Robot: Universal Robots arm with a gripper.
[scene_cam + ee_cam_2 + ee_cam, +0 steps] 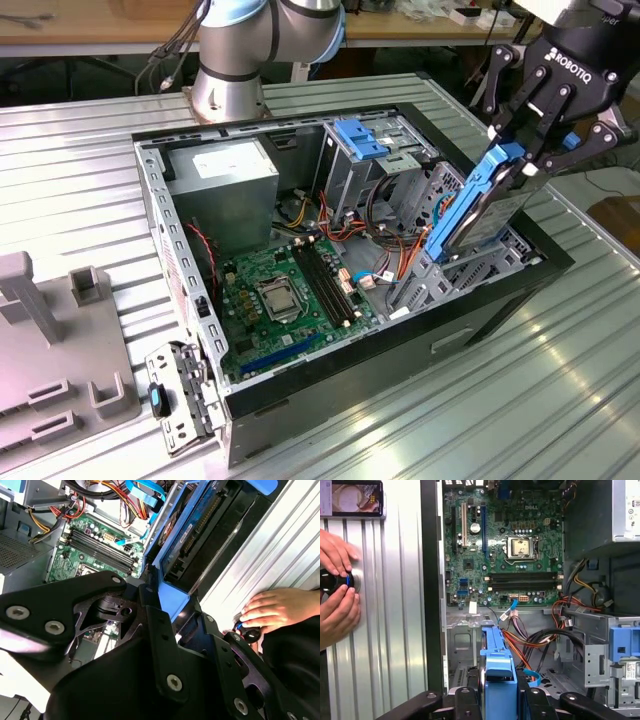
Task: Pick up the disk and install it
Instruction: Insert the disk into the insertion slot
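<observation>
Setting: robotics lab or assembly workshop. Evidence: my arm's base (228, 85) standing at a ribbed metal table (70, 170); my black gripper (525, 165); an open computer case (480, 320) lying on that table, motherboard (285, 300) exposed; grey plastic fixtures (50, 350) at the exterior view's left; a wooden workbench (90, 28) behind; a person's hands (337, 612) on the table beside the case.

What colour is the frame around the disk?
Bright blue; the disk frame shows best in the exterior view.

The arm (238, 55) stands upright at the exterior view's top. Its gripper (522, 158) hangs at the right, pointing down, fingers clamped on the tilted disk (478, 210).
</observation>
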